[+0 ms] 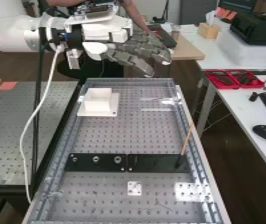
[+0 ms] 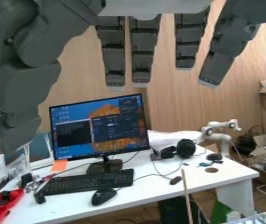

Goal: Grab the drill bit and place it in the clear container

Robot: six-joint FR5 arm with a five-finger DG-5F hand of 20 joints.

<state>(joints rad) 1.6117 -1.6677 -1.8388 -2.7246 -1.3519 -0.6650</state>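
Robot hand held partly closed, fingers bent, near far end of perforated table. Slender tan rod tilted at black plate; whether drill bit, cannot be told. Monitor backed by wood-grain wall.

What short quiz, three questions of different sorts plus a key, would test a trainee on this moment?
1. True or false: the hand has its fingers bent.
2. In the high view, on which black plate does the stick stand? A) left B) right
3. Fill in, "beyond" or "in front of": in the high view, the white block sits ___ both black plates.

Key: 1 true; 2 B; 3 beyond.
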